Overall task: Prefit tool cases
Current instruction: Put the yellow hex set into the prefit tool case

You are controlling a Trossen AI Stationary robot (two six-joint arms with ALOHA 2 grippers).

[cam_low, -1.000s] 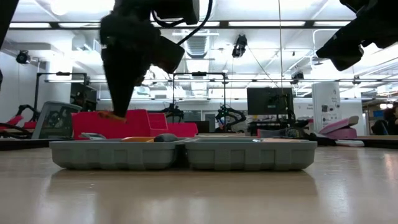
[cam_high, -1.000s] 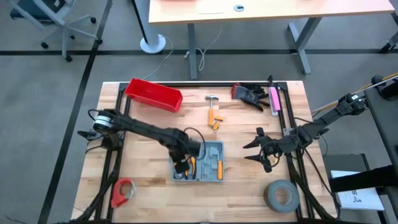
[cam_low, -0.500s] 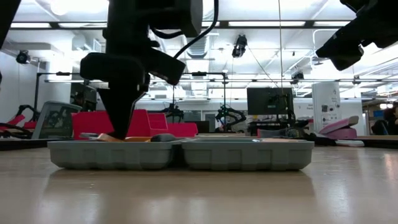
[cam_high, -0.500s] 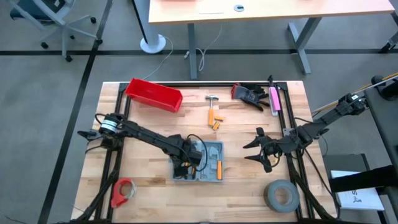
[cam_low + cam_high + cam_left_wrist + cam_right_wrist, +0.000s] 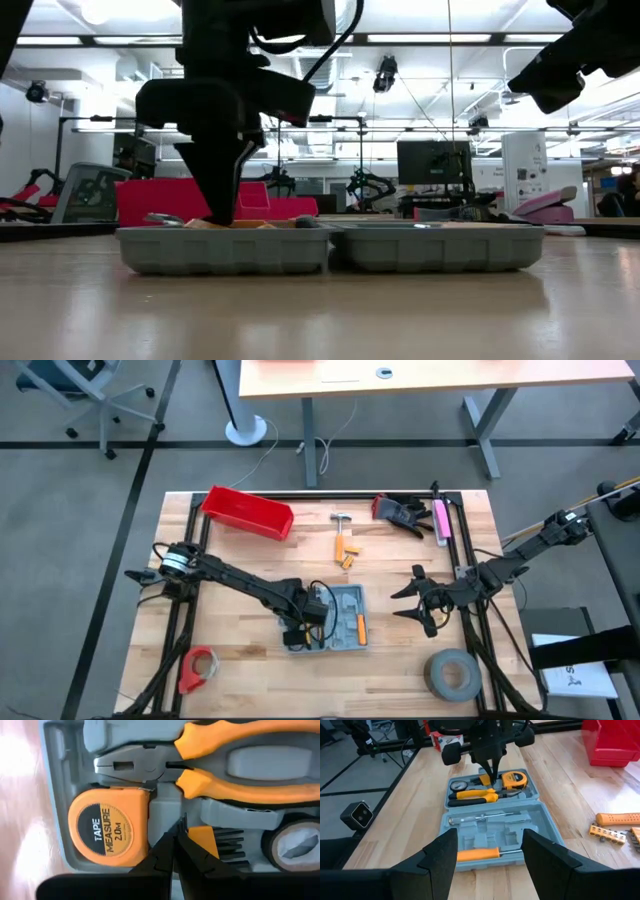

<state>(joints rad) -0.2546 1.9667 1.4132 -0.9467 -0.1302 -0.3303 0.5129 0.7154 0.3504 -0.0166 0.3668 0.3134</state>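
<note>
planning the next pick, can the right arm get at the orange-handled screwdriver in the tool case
Probably yes. The orange-handled screwdriver lies in the tool case half nearest the open right pincer, uncovered; the shut left pincer sits over the far half.

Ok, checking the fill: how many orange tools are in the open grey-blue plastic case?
4: round orange tape measure, orange-handled steel pliers and a small orange block by the left gripper share one half; an orange-handled screwdriver lies in the other. More may be hidden.

tool case (image 5: pixel 330 620) mid-table, bin (image 5: pixel 247 512) behind-left, tape roll (image 5: pixel 452 674) front-right
</note>
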